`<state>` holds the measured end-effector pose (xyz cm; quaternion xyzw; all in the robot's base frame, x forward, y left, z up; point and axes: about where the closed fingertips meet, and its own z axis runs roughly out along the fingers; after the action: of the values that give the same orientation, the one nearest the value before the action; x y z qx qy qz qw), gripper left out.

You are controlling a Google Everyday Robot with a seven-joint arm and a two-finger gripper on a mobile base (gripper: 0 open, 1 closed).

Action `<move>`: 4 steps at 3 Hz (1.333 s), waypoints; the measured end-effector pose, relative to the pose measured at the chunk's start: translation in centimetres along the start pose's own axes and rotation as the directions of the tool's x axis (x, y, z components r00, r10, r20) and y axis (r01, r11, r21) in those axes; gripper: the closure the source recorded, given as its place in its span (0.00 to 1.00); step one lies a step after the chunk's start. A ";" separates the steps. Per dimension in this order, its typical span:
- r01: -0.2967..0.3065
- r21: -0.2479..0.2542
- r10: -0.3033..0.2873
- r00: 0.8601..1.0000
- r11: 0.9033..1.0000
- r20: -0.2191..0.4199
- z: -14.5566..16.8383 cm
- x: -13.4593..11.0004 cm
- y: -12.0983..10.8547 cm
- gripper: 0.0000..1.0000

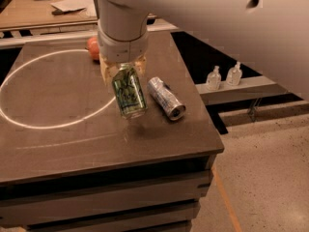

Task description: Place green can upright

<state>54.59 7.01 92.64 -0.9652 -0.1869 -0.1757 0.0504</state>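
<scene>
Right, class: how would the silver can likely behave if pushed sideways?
The silver can lies on its side, so it would probably roll. Its smooth metal likely slips in a grip. The gripper, above the table beside it, holds the green can.

Lab/workshop: concrete floor (270, 178), dark worktable (58, 144), cluttered desk (29, 16); gripper (123, 70) w/ green can (129, 94) above worktable.
</scene>
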 end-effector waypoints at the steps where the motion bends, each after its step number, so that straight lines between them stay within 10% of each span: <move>1: 0.003 -0.028 -0.003 1.000 1.000 -0.005 -0.7 0.7 0.3 1.00; 4: 0.042 -0.101 -0.049 0.997 0.994 -0.066 0.2 2.9 0.3 1.00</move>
<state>57.25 7.78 93.45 -0.9554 -0.1982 -0.2187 0.0046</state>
